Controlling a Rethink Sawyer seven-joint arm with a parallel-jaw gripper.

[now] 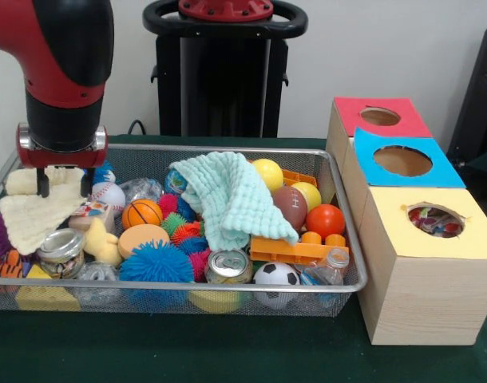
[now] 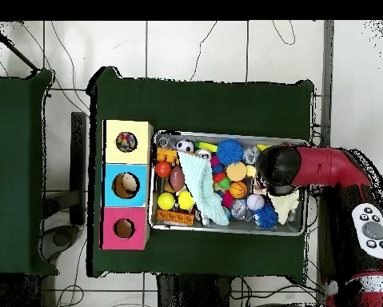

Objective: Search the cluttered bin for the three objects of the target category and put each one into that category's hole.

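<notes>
A wire mesh bin holds mixed clutter: balls, a jar, a can, bricks and two cloths. My gripper is down at the bin's left end, open, its fingers standing apart on either side of the top of a cream knitted cloth. In the overhead view the black end of the red arm hides the gripper's fingers. A mint cloth drapes over the middle of the pile. Beside the bin stand three boxes with round holes: yellow, blue, red.
Colourful items show inside the yellow box's hole. Near the gripper lie a baseball, a basketball, a clear jar with a metal lid and a blue spiky ball. A can, a soccer ball and an orange brick lie along the front.
</notes>
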